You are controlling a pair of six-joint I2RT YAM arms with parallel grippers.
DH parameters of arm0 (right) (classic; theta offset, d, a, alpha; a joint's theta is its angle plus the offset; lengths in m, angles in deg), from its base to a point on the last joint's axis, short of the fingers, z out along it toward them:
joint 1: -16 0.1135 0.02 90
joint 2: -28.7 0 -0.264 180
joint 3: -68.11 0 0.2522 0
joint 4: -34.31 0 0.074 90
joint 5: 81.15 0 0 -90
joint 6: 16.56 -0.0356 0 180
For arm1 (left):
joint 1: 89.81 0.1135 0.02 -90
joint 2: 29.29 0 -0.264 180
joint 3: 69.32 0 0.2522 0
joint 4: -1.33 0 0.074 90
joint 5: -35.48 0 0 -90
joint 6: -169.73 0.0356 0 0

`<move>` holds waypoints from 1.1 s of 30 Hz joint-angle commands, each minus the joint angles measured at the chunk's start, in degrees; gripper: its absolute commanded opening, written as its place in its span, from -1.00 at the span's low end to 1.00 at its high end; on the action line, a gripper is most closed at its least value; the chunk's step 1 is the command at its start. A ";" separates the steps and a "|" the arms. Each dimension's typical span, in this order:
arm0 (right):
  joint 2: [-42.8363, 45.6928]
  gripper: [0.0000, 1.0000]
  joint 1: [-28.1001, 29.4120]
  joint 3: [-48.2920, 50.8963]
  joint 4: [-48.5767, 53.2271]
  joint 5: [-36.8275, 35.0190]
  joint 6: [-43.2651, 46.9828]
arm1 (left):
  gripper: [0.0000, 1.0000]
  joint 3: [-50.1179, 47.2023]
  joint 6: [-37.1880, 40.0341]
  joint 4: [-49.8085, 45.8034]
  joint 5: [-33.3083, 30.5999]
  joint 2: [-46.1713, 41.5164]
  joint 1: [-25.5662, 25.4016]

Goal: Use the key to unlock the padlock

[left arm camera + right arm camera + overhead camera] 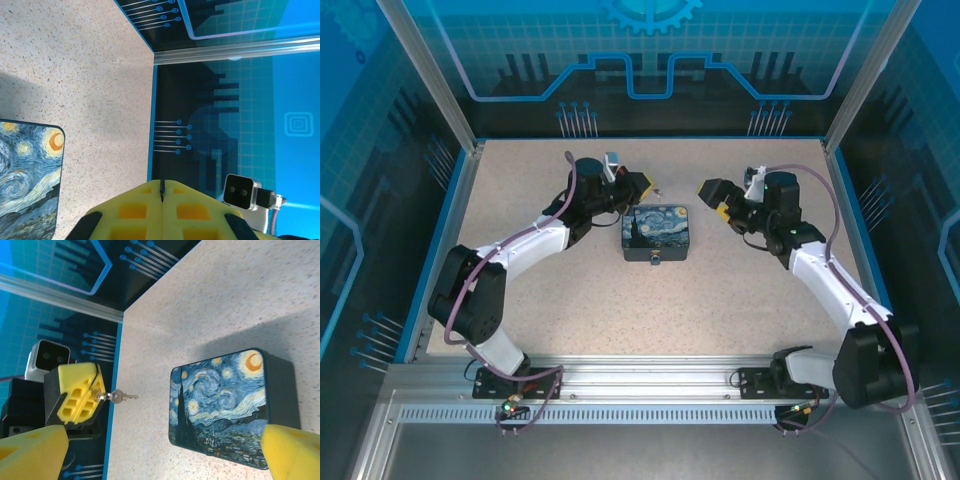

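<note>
The blue box (656, 232) sits mid-counter (740, 300), with bare speckled surface all round it out to the blue rim (463, 200) and the glass walls (650, 60). The padlock (655, 259) is at the box's 6 o'clock edge. Near 12 o'clock, the left gripper (642, 185) has its jaws pinched on the key (122, 396), blade free. At 2 o'clock, the right gripper (713, 198) hangs with jaws wide, holding nothing.
</note>
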 commanded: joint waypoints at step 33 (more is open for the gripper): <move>-21.15 -0.29 9.19 -4.55 -37.87 12.40 -21.99 | -1.00 -4.73 -5.97 10.11 -9.14 -2.87 -3.21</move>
